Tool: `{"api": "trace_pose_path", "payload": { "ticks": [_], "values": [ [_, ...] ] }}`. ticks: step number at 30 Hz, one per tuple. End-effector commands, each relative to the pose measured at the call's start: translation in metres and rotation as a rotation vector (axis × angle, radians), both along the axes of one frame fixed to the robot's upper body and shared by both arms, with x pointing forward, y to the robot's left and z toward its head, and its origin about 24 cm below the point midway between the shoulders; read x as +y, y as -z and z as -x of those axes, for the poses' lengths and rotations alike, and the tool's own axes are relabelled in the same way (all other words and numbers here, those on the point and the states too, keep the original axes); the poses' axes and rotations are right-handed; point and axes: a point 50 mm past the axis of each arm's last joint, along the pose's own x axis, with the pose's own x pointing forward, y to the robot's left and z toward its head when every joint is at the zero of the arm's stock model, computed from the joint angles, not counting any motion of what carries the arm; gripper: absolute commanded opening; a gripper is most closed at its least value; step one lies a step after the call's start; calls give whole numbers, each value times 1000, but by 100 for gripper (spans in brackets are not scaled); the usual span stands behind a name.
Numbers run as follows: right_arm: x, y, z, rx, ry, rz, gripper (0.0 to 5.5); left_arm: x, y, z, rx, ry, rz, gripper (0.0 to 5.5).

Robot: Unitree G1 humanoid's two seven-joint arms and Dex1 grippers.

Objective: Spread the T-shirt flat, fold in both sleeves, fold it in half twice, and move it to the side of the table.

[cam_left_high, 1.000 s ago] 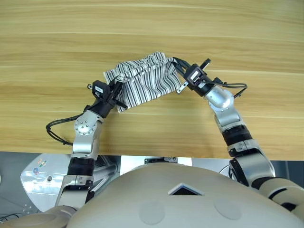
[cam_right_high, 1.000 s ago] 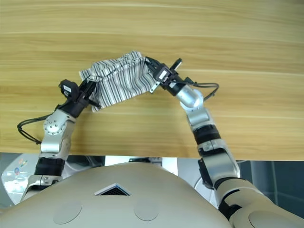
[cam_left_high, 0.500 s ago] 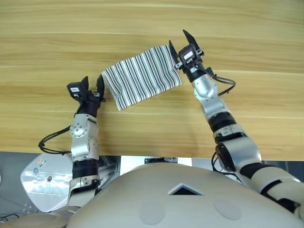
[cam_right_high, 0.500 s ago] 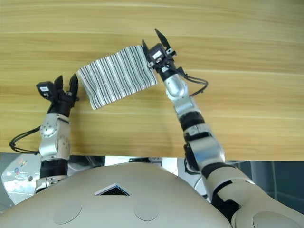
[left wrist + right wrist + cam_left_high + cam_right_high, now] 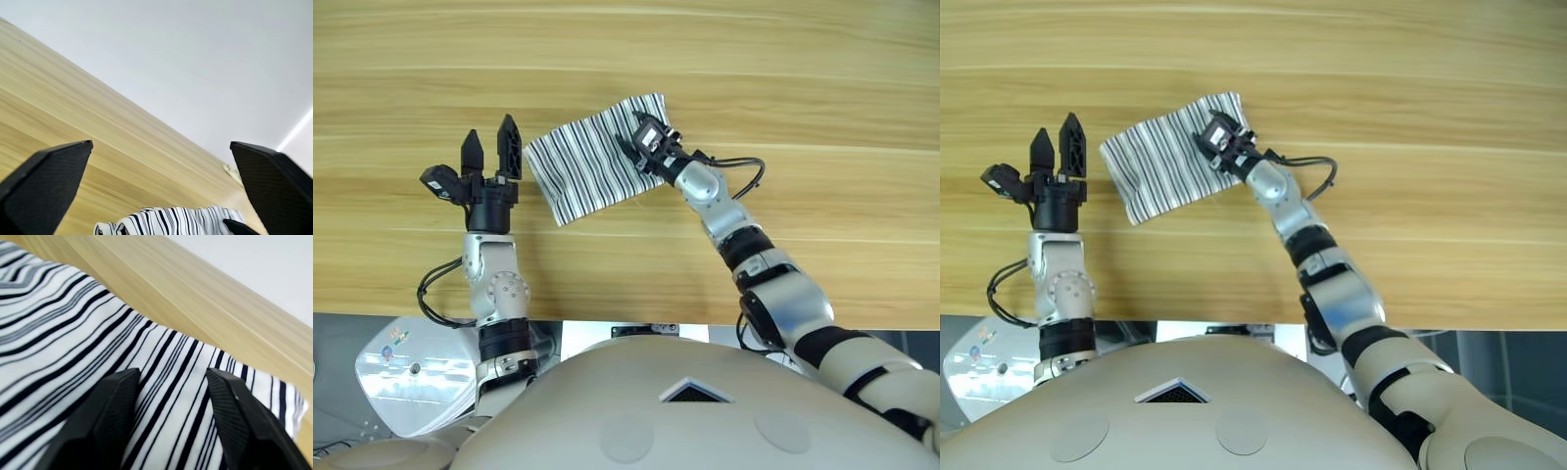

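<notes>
The striped T-shirt [image 5: 590, 168] lies folded in a flat rectangle on the tabletop [image 5: 822, 88], set back from its near edge. The right gripper [image 5: 171, 374] is down on the shirt's right end, its 2 fingers slightly parted over the cloth. The left gripper [image 5: 491, 135] stands just beside the shirt's left edge, its 2 fingers spread wide.

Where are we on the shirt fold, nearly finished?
Folding looks done: the T-shirt lies as a compact striped rectangle on the table. In hand: the right tool sits open over its right end; the left tool is open, raised beside its left edge. Left: moving it to the table's side.
</notes>
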Motion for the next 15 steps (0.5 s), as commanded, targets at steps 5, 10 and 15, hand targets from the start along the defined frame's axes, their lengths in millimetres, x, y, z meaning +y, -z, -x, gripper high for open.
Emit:
{"api": "trace_pose_path", "payload": {
  "ticks": [5, 10, 15],
  "values": [
    [-61, 28, -15, 249, 487, 13, 253, -5, -2, -8, -8, 9, 38, 538],
    [-165, 12, -26, 231, 1066, -165, 253, -1, -1, -4, -4, -45, 43, 538],
    [-246, -1, -5, 227, 1708, -335, 253, 14, 1, 15, -6, -151, 45, 538]
  ]
}}
